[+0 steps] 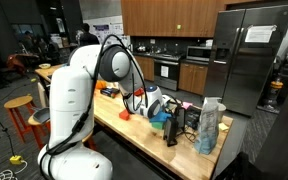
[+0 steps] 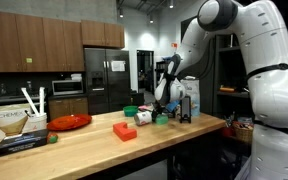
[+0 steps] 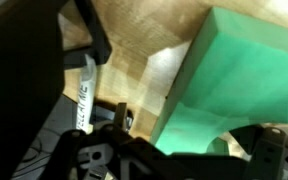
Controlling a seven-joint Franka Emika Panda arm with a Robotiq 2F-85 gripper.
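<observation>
In the wrist view a large green block point(image 3: 246, 75) fills the right half, resting on the light wooden table point(image 3: 134, 45). My gripper point(image 3: 184, 160) is low over it, its dark fingers point(image 3: 276, 150) spread wide on either side of the block's near end, and I cannot see contact. In both exterior views the gripper point(image 2: 163, 107) point(image 1: 160, 111) points down at the green item point(image 2: 161, 118) near the far end of the table. A white strip with print point(image 3: 86, 90) lies beside the block.
A red block point(image 2: 124, 131), a red bowl point(image 2: 71, 122), a green bowl point(image 2: 131, 111) and a filter box point(image 2: 12, 125) sit along the counter. A silvery bag point(image 1: 209, 125) and a black object point(image 1: 173, 127) stand close behind the gripper. The table edge point(image 1: 154, 150) is near.
</observation>
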